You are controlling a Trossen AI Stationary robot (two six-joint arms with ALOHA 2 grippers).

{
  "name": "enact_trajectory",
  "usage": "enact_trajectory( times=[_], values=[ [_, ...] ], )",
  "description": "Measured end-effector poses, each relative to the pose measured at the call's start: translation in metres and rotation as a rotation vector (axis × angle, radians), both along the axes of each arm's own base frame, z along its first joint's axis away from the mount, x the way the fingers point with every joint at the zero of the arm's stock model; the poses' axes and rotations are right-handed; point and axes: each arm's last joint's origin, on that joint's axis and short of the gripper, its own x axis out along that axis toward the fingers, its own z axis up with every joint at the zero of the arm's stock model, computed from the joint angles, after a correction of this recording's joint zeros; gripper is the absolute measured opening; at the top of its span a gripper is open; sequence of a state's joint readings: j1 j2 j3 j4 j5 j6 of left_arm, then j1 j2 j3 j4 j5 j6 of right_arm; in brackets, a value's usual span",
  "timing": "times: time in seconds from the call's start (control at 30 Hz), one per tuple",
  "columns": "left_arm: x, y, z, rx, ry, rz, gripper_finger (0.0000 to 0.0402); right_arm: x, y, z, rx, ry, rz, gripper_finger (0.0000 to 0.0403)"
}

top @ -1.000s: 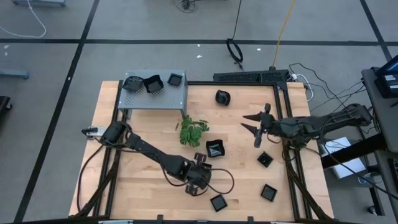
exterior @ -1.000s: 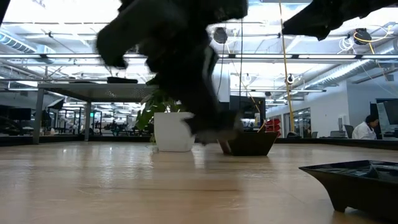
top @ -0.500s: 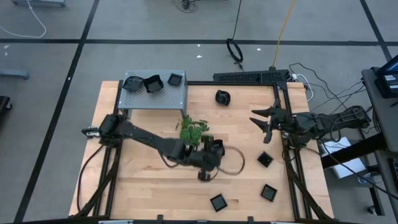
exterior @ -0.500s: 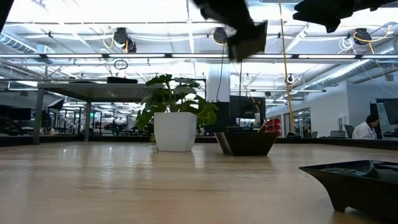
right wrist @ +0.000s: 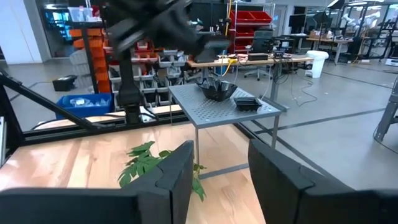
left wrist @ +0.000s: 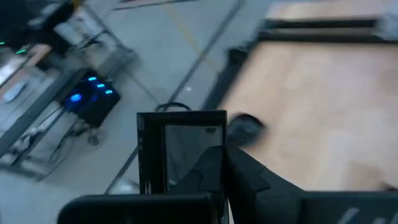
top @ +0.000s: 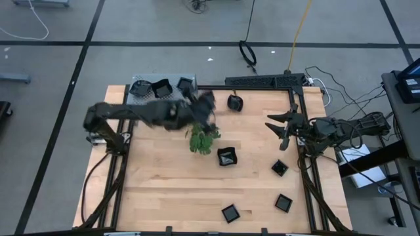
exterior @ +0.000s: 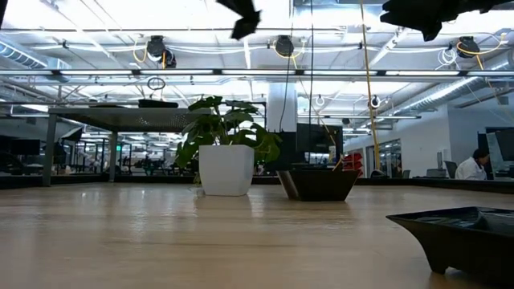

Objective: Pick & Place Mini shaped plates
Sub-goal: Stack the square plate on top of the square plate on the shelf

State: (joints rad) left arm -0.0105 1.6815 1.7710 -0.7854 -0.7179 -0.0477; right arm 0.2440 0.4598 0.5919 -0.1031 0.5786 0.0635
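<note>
The left end effector (top: 205, 105) hung in the air near the bench's (top: 157, 190) 12 o'clock edge, just beside the grey perforated box (top: 167, 99) and above the green sprig (top: 204, 139). Its fingers were clenched on a square black plate (left wrist: 181, 151), which the left wrist view showed standing on edge between them. In the low view the same end effector appeared as a dark blur at the upper edge (exterior: 243, 14).

The right end effector (top: 283, 124) waited over the bench's 3 o'clock side, its fingers (right wrist: 168, 174) spread apart with nothing between them.

Three plates sat on top of the perforated box: a rounded one (top: 139, 87), a square one (top: 161, 88) tilted beside it, and a smaller square one (top: 186, 83). On the bench itself, a rounded plate (top: 235, 102) lay toward 1 o'clock, a square plate (top: 227, 157) lay near the centre, just beside the sprig at its 4 o'clock, another (top: 279, 168) lay at about 3 o'clock, and two more (top: 283, 202) (top: 230, 213) lay toward 5 o'clock, near the 6 o'clock edge.

A person (exterior: 474, 164) sat far off in the room beyond the bench.
</note>
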Motion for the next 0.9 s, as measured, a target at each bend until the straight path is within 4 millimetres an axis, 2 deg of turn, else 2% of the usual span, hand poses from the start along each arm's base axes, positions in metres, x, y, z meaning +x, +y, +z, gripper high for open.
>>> enact_trajectory(
  times=[0.07,0.17,0.33,0.53,0.7,0.9],
  values=[
    [-0.015,0.02,0.01,-0.003,0.021,0.02,0.0015,0.0,0.0,0.0,0.0,-0.001,0.001,0.0141],
    [-0.031,0.048,0.015,-0.037,0.132,-0.119,0.0009,0.0,0.0,0.0,0.0,-0.002,0.002,0.0141],
    [-0.051,0.089,0.008,-0.06,0.352,-0.406,0.0013,0.002,0.0,0.0,0.002,-0.005,0.002,0.0141],
    [-0.072,0.131,-0.006,-0.034,0.575,-0.496,0.0007,0.002,0.001,0.001,0.003,-0.006,0.003,0.0141],
    [-0.085,0.16,-0.008,-0.047,0.567,-0.542,0.0014,0.002,0.001,0.001,0.004,-0.006,0.003,0.0141],
    [-0.097,0.178,-0.019,-0.078,0.562,-0.59,0.0005,0.002,0.001,0.001,0.004,-0.006,0.003,0.0141]
  ],
)
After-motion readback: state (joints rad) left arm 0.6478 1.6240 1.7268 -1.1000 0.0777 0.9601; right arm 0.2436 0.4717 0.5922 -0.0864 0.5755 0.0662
